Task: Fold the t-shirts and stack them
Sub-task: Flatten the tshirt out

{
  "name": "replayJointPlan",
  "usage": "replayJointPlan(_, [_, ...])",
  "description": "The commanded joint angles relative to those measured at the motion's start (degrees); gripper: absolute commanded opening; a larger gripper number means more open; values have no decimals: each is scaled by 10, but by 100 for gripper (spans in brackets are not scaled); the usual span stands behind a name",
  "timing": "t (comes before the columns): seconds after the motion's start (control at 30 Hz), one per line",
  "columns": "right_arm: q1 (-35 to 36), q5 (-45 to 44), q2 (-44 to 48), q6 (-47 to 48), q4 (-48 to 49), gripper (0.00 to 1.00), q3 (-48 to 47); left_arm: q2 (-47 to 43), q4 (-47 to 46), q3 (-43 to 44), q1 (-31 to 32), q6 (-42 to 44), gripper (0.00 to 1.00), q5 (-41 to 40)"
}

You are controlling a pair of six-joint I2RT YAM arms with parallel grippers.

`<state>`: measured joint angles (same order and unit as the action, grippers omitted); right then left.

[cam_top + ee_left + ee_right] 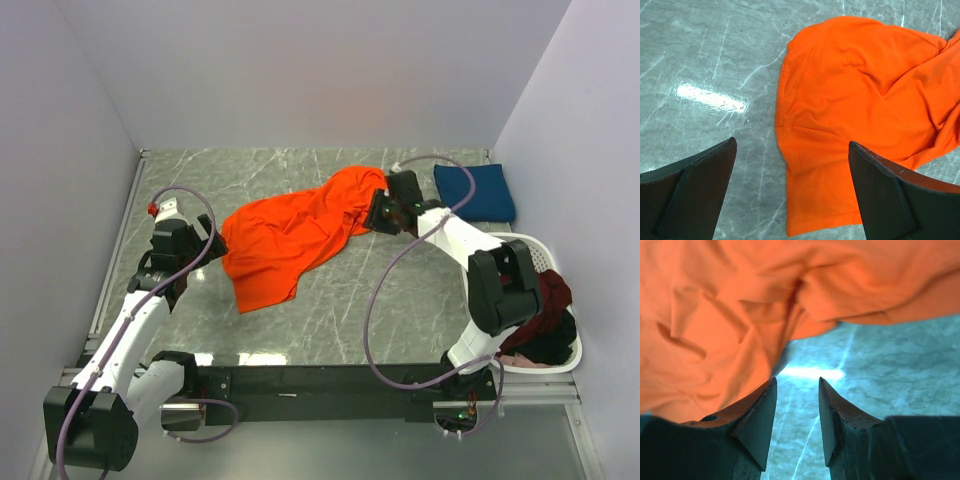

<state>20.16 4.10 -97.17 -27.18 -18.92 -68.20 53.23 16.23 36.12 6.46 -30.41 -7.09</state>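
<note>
Orange shirt [290, 240] crumpled mid-table, far end draped against right gripper [797, 382]; fingers narrowly apart, nothing pinched. Left gripper [791, 150] spread wide over sleeve edge. Risks: cloth snagged and dragged toward folded navy shirt [476, 192]; hem missed, bunching worsened.

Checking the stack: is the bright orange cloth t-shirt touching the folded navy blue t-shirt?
Apart: top external view shows marble table between the orange t-shirt and navy t-shirt.
</note>
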Motion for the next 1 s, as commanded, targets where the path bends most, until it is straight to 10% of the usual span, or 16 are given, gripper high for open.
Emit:
replayJointPlan(0.0, [-24, 42, 28, -66, 154, 46, 77, -1, -6, 21, 0, 11, 99, 11])
replayJointPlan(0.97, [-79, 75, -123, -115, 282, 48, 13, 6, -4, 21, 0, 13, 99, 11])
